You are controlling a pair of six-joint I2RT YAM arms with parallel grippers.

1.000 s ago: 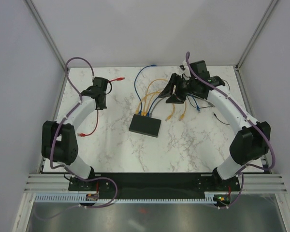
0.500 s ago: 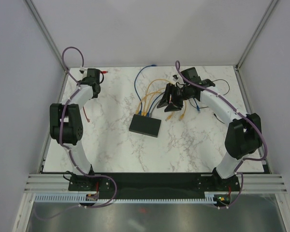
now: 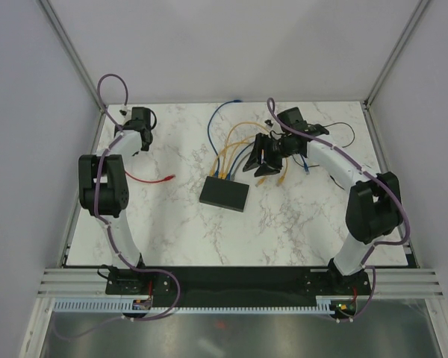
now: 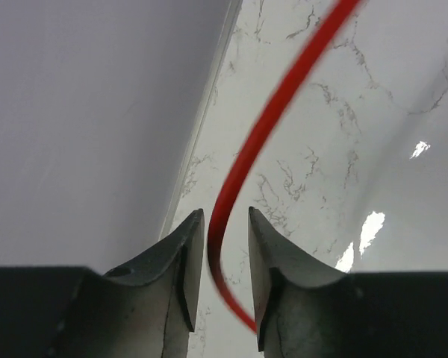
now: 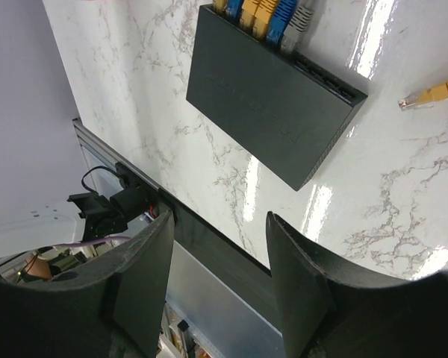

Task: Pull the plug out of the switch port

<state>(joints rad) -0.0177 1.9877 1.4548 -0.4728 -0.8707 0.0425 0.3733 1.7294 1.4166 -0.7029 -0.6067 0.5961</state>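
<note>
The flat black switch [image 3: 224, 194] lies mid-table, with several yellow, blue and grey plugs [image 3: 223, 174] in the ports on its far edge. In the right wrist view the switch [image 5: 272, 119] shows with its plugs [image 5: 263, 13] at the top. My right gripper [image 3: 256, 155] hovers just behind and to the right of the switch; its jaws [image 5: 220, 220] are partly open and empty. My left gripper [image 3: 140, 119] is at the far left corner, jaws slightly apart. A blurred red cable [image 4: 261, 134] runs between its fingers [image 4: 224, 224], with a gap on each side.
The red cable [image 3: 145, 179] is up between my left gripper's fingers, left of the switch. Loose yellow plug ends [image 3: 265, 177] and a blue one lie right of the switch, one also in the right wrist view [image 5: 433, 93]. A thin black cord [image 3: 342, 136] trails at back right. Walls enclose the table.
My left arm has swung back into the far left corner, and the red cable is still up between its fingers. My right gripper has come down toward the switch's cables.
</note>
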